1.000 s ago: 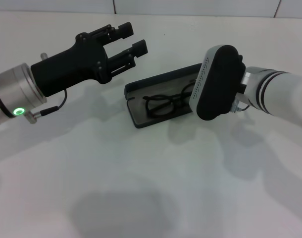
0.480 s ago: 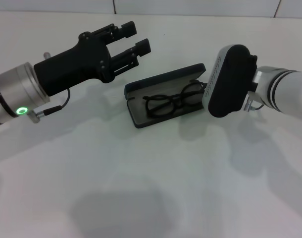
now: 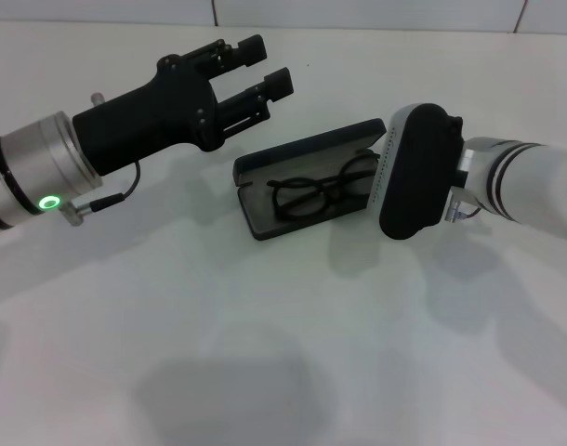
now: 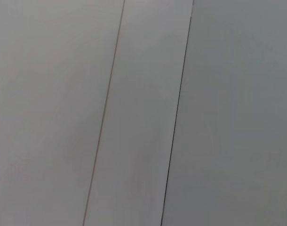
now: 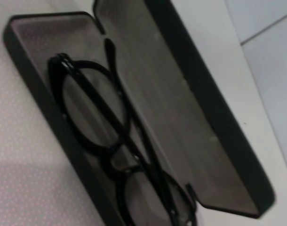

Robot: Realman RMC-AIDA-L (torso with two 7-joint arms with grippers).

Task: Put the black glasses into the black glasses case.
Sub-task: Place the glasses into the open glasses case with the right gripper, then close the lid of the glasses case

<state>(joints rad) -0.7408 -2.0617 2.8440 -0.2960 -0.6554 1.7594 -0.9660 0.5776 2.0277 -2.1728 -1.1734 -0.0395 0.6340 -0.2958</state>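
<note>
The black glasses case point(image 3: 307, 150) lies open in the middle of the white table, lid tilted back, grey lining showing. The black glasses point(image 3: 298, 200) lie folded inside its tray. In the right wrist view the glasses point(image 5: 110, 134) rest in the case point(image 5: 190, 117), seen close up. My left gripper point(image 3: 268, 62) is open and empty, hovering above and to the left of the case, apart from it. My right gripper point(image 3: 414, 172) hangs at the case's right end, its black housing covering that end.
The white table point(image 3: 265, 353) spreads out in front of the case. A tiled wall point(image 3: 358, 11) runs along the back. The left wrist view shows only grey wall panels point(image 4: 143, 113).
My right gripper drew away to the right, then came back left and lower toward the case's right end. My left gripper drifted slightly right. Glasses and case have not moved.
</note>
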